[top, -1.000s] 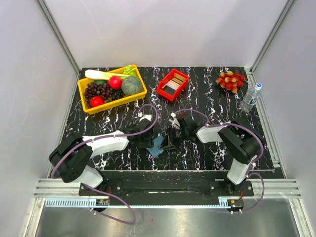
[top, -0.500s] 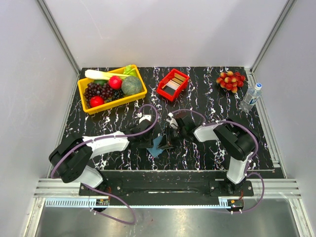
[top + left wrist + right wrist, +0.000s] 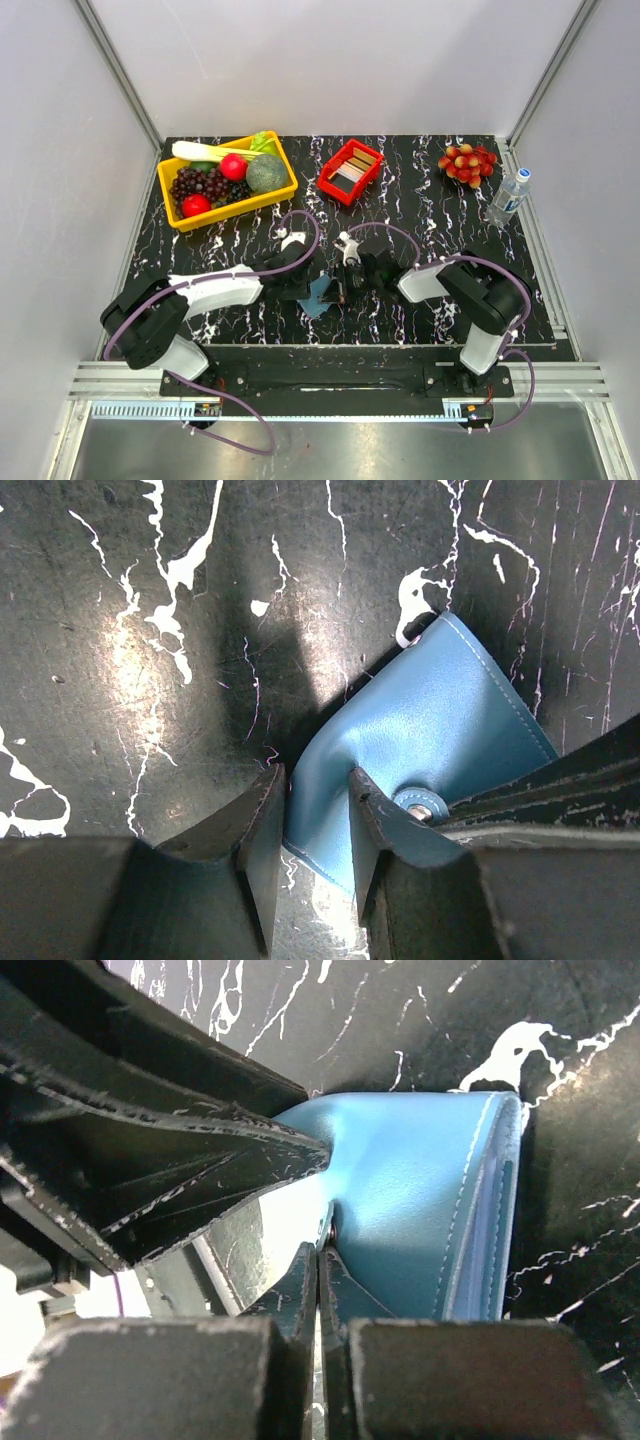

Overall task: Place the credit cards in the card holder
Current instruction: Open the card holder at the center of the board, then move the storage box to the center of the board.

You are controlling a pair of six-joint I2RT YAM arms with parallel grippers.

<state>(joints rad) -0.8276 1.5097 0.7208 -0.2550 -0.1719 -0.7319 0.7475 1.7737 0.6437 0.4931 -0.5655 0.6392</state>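
Slippage looms: left gripper [image 3: 315, 792] clamps a fold of the card holder [image 3: 440, 730]. Right gripper [image 3: 318, 1272] is clenched, perhaps nipping its edge; opposing pulls could yank it free.

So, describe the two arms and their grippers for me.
Both arms, left arm and right arm, have white shells over black joints, with purple cables looping along them. The left gripper and right gripper have black, wedge-shaped, scuffed fingers.
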